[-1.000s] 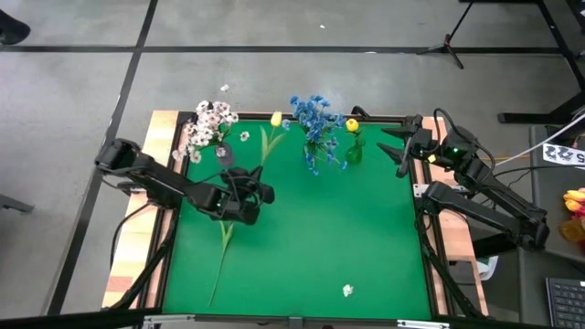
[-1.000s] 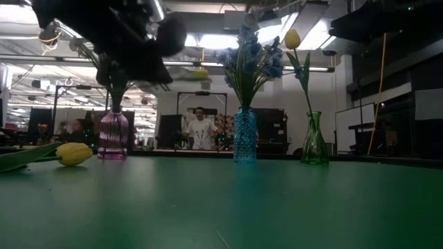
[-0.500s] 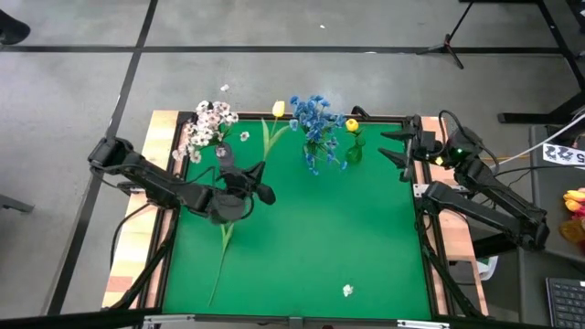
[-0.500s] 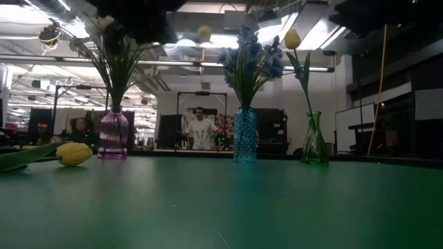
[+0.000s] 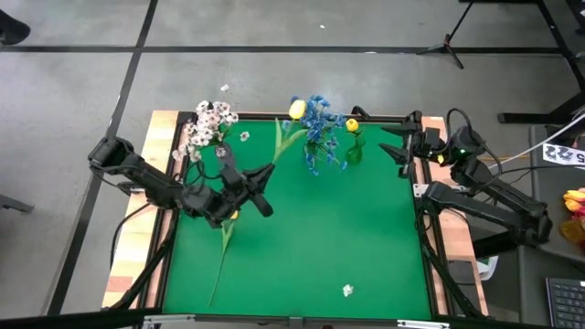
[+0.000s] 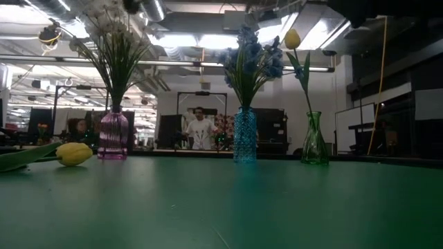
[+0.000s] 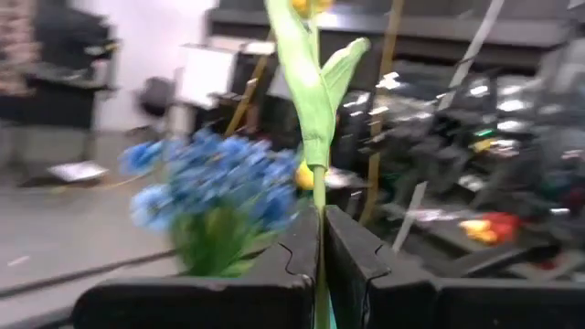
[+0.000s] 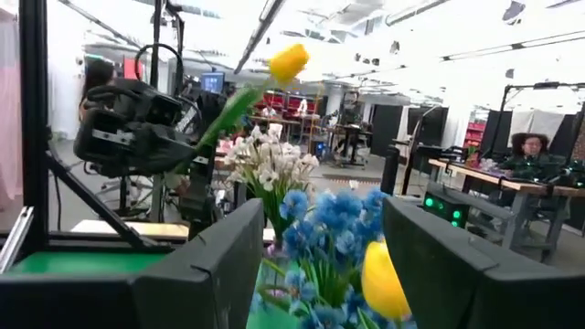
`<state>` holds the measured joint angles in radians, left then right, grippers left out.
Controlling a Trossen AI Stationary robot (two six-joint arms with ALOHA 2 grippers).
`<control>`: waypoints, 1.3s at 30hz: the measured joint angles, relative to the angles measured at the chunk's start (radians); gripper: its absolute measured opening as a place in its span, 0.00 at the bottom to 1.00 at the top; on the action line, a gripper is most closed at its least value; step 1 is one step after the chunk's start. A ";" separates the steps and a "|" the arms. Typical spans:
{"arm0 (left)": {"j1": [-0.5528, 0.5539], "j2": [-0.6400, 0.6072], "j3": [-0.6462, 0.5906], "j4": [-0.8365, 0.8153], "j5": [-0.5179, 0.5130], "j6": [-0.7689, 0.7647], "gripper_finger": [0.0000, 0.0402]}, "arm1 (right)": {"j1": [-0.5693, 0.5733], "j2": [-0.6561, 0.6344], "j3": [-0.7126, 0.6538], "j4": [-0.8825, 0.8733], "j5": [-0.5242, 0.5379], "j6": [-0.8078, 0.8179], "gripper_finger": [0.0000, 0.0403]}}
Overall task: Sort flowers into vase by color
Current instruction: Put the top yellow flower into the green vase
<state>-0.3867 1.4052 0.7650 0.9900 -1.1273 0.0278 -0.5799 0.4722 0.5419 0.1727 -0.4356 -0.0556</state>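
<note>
My left gripper (image 5: 265, 178) hangs over the table's left middle, shut on a yellow tulip (image 5: 297, 110) whose bud reaches toward the blue blooms. A second yellow tulip (image 6: 74, 153) lies flat on the green table, its stalk (image 5: 222, 251) running toward the near edge. Along the far edge stand a purple vase (image 6: 113, 133) with white sprays (image 5: 206, 128), a blue vase (image 6: 244, 135) with blue blooms (image 5: 315, 128), and a green vase (image 6: 314, 138) with one yellow bud (image 5: 353, 125). My right gripper (image 5: 402, 146) waits open at the far right edge. My left gripper pinches the tulip's green stalk (image 7: 317, 196) between its two fingers, just below the leaves. The fingers come about level from the table's left side. The tulip is lifted clear of the table and slants up past the fingertips, with its bud (image 8: 289, 62) highest.
A loose white blossom (image 5: 347, 291) lies near the front edge and another (image 5: 245, 136) near the purple vase. The table has a wooden border (image 5: 137, 256) on the left. People sit and stand in the room beyond the far edge.
My left gripper has risen and tipped from slanting down to about level, staying shut. The held yellow tulip rose higher above the table, and its bud swung up and right toward the blue blooms. In the low view the arm has gone up out of the picture.
</note>
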 joint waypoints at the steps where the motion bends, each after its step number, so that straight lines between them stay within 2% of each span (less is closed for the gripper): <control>1: 0.009 0.000 0.000 0.018 0.037 0.014 0.02 | 0.032 0.017 0.000 0.024 0.025 -0.002 0.55; 7: 0.063 0.002 0.000 0.062 0.197 0.054 0.01 | 0.260 0.179 0.000 0.237 0.208 -0.116 0.55; 12: 0.112 0.011 0.000 0.108 0.419 0.059 0.01 | 0.410 0.353 0.000 0.457 0.331 -0.233 0.55; 17: 0.143 0.029 0.000 0.157 0.578 0.083 0.01 | 0.476 0.521 0.008 0.666 0.364 -0.271 0.55; 21: 0.163 0.031 0.000 0.152 0.693 0.078 0.02 | 0.502 0.618 0.086 0.667 0.364 -0.299 0.55; 32: 0.167 0.031 0.000 0.159 0.724 0.145 0.02 | 0.524 0.843 0.354 0.618 0.192 -0.312 0.55; 39: 0.167 0.031 0.000 0.159 0.725 0.182 0.01 | 0.546 0.944 0.491 0.526 0.148 -0.310 0.55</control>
<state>-0.2195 1.4357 0.7647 1.1492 -0.4023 0.2095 -0.0334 1.4165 1.0327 0.6992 -0.2879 -0.3658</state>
